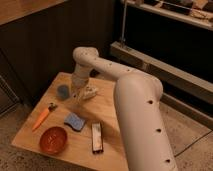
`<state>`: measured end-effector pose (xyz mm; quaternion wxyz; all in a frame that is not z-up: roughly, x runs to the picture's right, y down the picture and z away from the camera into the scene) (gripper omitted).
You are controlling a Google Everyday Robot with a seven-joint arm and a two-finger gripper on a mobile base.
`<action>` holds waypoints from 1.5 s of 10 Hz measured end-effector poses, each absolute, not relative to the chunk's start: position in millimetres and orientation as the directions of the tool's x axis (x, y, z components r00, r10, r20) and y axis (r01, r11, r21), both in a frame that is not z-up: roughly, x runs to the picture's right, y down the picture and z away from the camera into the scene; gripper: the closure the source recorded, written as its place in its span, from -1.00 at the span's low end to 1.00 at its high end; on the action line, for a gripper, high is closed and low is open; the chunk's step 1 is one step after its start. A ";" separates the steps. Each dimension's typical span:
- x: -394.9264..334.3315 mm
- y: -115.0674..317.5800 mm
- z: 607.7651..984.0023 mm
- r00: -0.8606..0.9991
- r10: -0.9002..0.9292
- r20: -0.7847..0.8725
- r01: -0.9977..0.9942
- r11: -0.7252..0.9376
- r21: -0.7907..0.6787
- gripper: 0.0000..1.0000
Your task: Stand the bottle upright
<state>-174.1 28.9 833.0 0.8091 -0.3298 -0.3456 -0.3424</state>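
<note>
The bottle (89, 92) is pale and whitish-cream and is held in my gripper above the wooden table (110, 107), near the far middle. My gripper (78, 91) reaches down from the white arm right at the bottle's left end, next to the blue-grey cup (63, 91). The arm hides part of the bottle.
A carrot (42, 117) lies at the table's left. A red bowl (53, 139) sits near the front left edge. A blue sponge (75, 121) lies in the middle, and a dark flat bar (97, 137) lies to its right. Dark cabinets stand behind the table.
</note>
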 end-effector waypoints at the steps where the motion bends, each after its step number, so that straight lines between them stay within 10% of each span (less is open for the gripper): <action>1: -174.6 27.2 831.2 0.525 -0.326 0.787 0.783 0.547 -0.296 0.36; 15: -179.4 13.2 812.9 0.510 -0.292 0.809 0.775 0.563 -0.285 0.36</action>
